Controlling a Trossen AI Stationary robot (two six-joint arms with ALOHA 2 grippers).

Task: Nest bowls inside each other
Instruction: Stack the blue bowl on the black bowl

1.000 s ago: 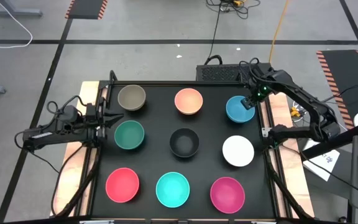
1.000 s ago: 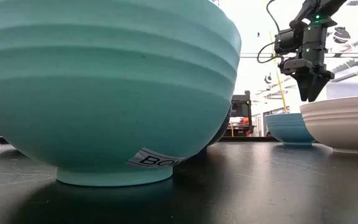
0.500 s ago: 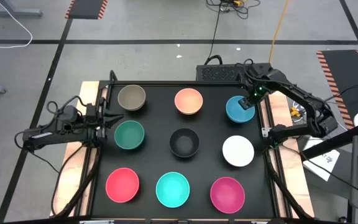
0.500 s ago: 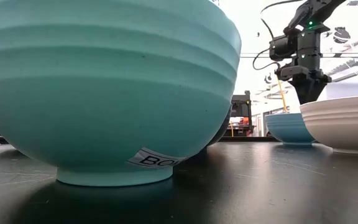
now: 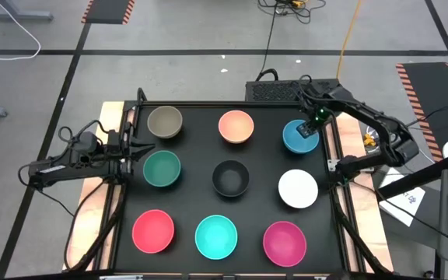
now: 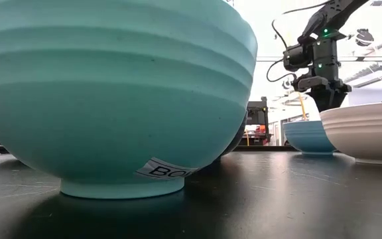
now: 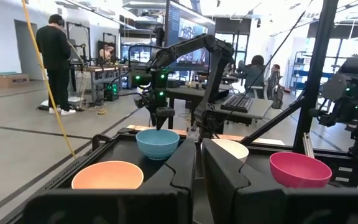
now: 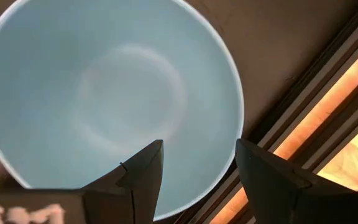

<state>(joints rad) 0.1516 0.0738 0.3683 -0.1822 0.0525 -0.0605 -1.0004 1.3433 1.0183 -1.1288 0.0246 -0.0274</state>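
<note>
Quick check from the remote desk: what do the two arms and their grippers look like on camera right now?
Both arms are dark, jointed, trailing black cables. The right gripper has two dark, wedge-shaped fingers; a small green light glows on its wrist. The left gripper has dark tapered fingers, blocky and black seen close.

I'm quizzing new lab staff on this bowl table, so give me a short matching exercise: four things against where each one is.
Things:
1. black bowl
2. olive-grey bowl
3. right pincer
4. left pincer

Places:
A. over the blue bowl's rim, open
B. middle of the table
C. far left corner
D. at the left edge, beside the dark green bowl

Pairs: 1-B, 2-C, 3-A, 4-D
</note>
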